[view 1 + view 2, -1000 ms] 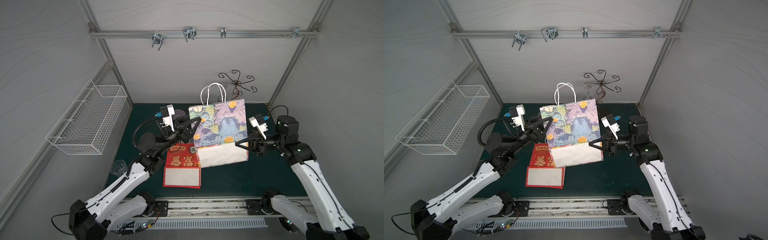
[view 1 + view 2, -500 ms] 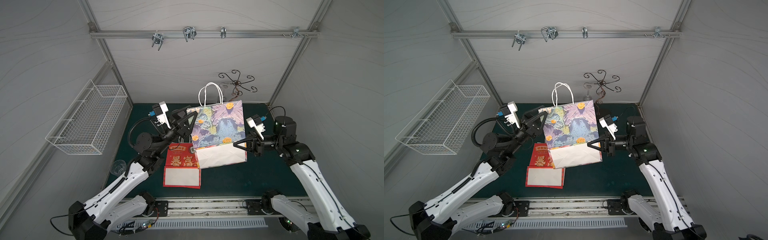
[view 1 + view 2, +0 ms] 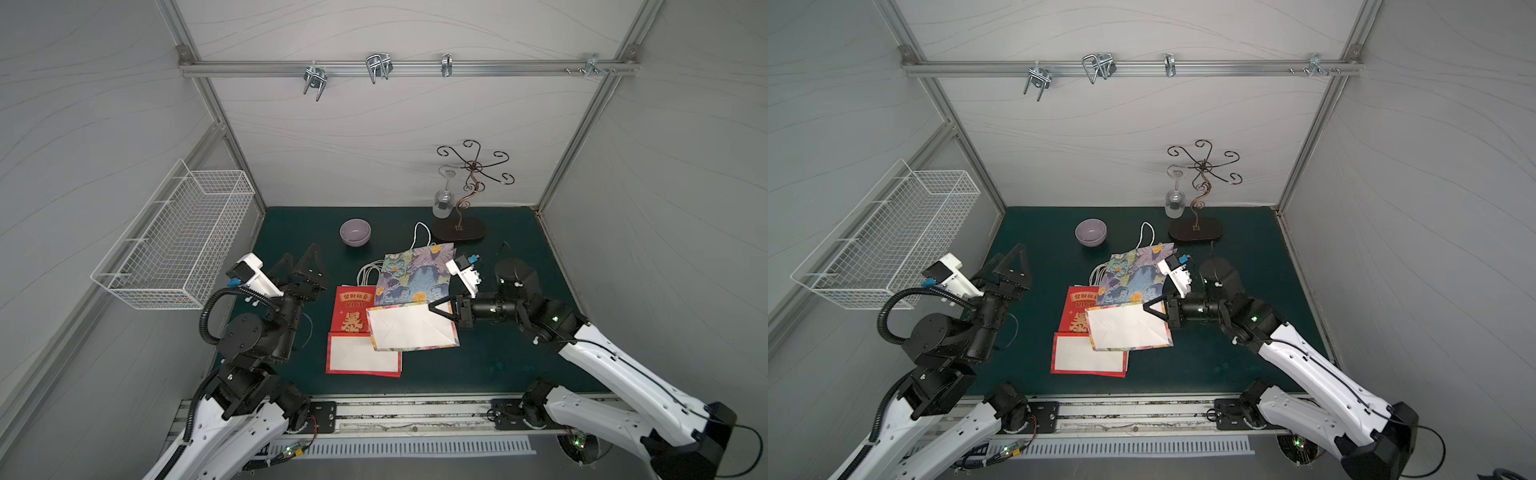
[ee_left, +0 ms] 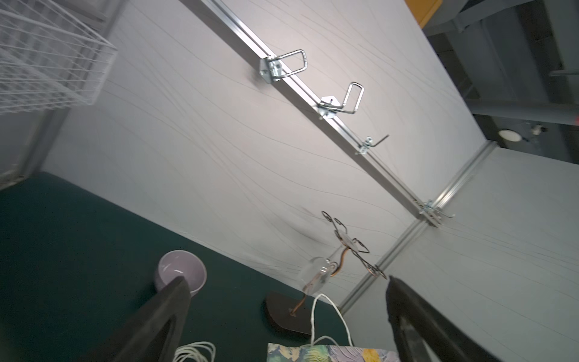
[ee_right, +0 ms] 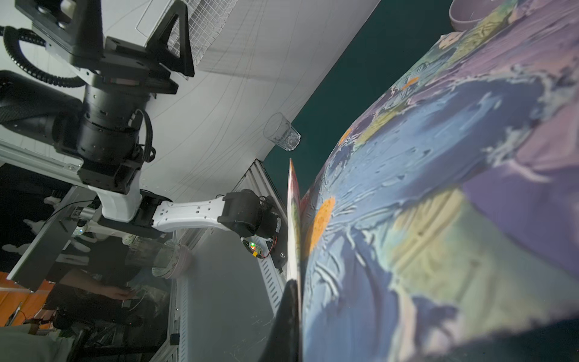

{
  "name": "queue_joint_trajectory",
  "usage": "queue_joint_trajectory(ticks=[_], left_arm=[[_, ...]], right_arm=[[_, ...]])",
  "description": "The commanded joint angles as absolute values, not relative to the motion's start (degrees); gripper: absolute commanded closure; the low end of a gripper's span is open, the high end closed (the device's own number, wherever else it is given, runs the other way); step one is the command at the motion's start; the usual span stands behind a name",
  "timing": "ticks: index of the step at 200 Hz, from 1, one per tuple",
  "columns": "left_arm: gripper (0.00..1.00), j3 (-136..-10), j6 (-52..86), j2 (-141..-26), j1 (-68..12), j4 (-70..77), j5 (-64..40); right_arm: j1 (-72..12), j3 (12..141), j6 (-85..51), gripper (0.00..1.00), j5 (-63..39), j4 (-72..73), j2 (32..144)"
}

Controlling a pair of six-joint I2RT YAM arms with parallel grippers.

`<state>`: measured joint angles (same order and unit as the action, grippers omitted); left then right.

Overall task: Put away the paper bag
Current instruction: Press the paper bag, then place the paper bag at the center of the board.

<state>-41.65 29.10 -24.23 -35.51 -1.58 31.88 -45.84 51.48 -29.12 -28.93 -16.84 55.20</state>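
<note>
Floral paper bag (image 3: 409,291) pinched at one edge by right gripper (image 3: 434,308) fingers — left gripper (image 3: 301,266) fingers spread, empty.

Floral bag (image 3: 415,291) overlaps the red bag (image 3: 353,332); bowl (image 3: 355,232) lies behind them.

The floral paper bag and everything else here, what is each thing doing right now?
Floral paper bag: folded flat, pinched at its edge.
Right hand: shut on the floral paper bag.
Left hand: open, empty.
Red bag: flat on the mat, partly under the floral one.
Purple bowl: upright.
Wine glass: hanging upside down.
</note>
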Motion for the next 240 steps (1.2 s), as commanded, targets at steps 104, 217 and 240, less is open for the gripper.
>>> queue_joint_trajectory(ticks=[104, 217, 240], left_arm=[[0.02, -44.9, 33.2, -17.1, -35.2, -28.8, 45.3], [0.02, -42.5, 39.7, -28.3, -35.2, -32.6, 44.0], [0.02, -41.6, 39.3, -31.1, -34.4, -30.9, 44.3]], right_arm=[[-60.7, 51.4, -50.9, 1.00, -18.4, 12.8, 81.3], [-60.9, 46.4, -52.5, 0.53, -4.8, 8.6, 94.5], [-60.8, 46.3, -51.6, 0.42, 1.9, 1.8, 91.1]])
